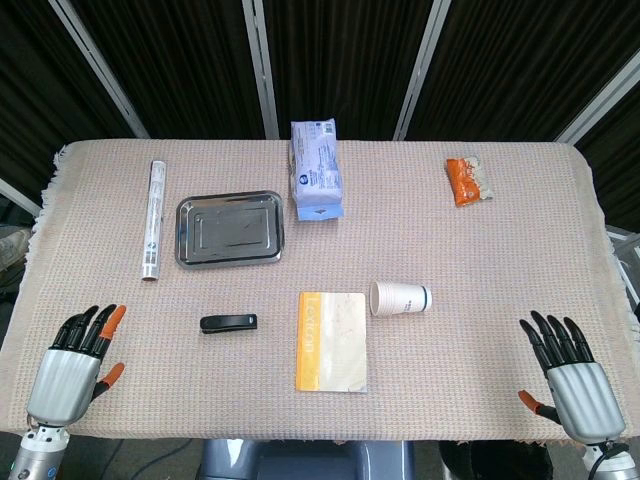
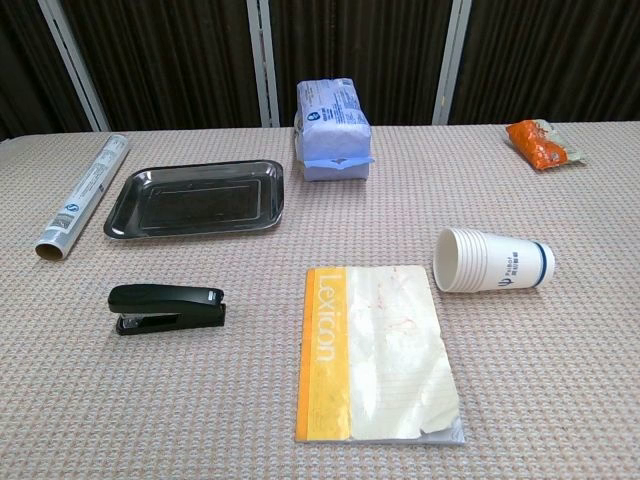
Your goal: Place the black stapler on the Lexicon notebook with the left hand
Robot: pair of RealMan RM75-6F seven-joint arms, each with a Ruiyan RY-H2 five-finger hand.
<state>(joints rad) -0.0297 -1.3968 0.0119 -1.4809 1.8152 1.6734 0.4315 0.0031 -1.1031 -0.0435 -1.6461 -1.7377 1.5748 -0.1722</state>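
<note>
The black stapler [image 1: 228,323] [image 2: 166,307] lies flat on the cloth, left of the notebook. The Lexicon notebook [image 1: 332,340] [image 2: 375,350], yellow spine and cream cover, lies closed near the front middle with nothing on it. My left hand [image 1: 76,365] is held up at the front left corner, fingers apart, holding nothing, well left of the stapler. At the front right corner my right hand [image 1: 572,375] is held up the same way, fingers spread and empty. Neither hand shows in the chest view.
A steel tray [image 1: 229,228] [image 2: 196,197] sits behind the stapler, a foil roll [image 1: 153,219] [image 2: 82,195] to its left. A stack of paper cups [image 1: 400,298] [image 2: 492,260] lies on its side right of the notebook. A blue tissue pack [image 1: 316,168] [image 2: 334,130] and orange snack bag [image 1: 467,180] [image 2: 538,144] lie at the back.
</note>
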